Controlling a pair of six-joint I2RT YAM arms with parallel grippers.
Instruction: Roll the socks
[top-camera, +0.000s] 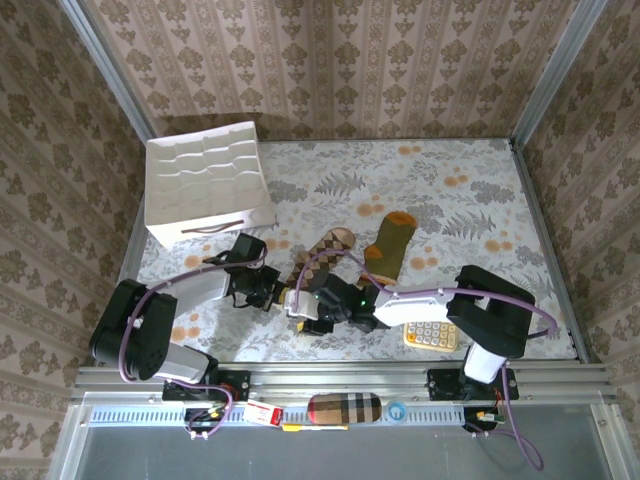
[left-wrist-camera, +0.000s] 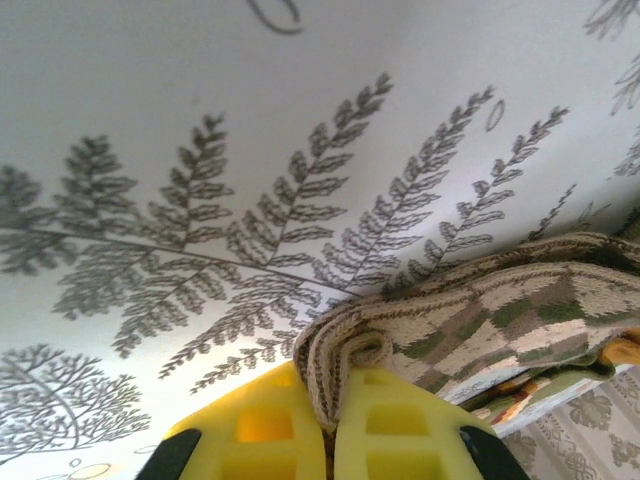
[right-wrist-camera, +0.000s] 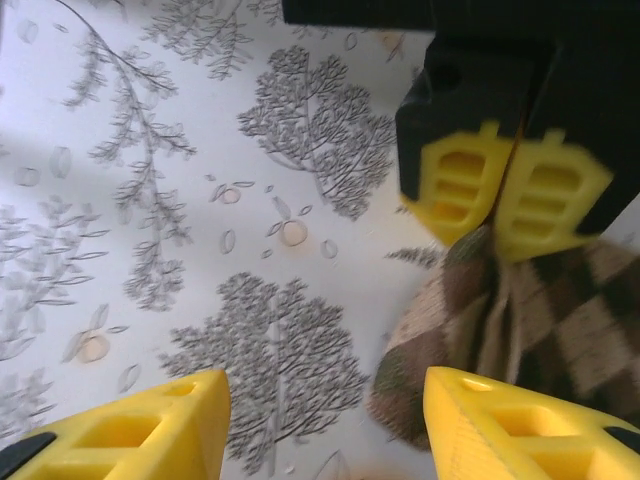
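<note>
The tan-and-brown argyle sock (top-camera: 330, 248) lies slanted on the patterned tablecloth, toe toward the back. Beside it on the right is the olive sock (top-camera: 390, 238) with its orange toe. My left gripper (top-camera: 280, 295) is at the argyle sock's near end. In the left wrist view the left gripper (left-wrist-camera: 338, 415) is shut on a folded edge of the argyle sock (left-wrist-camera: 500, 310). My right gripper (right-wrist-camera: 325, 430) hovers open just in front of that end, nothing between its fingers. It looks onto the argyle sock (right-wrist-camera: 540, 320) and the left gripper (right-wrist-camera: 505, 190) pinching it.
A white storage box (top-camera: 205, 185) stands at the back left. A yellow-edged keypad (top-camera: 432, 333) lies near the front right, under the right arm. A plaid cylinder case (top-camera: 343, 408) rests on the front rail. Wallpapered walls close in the table.
</note>
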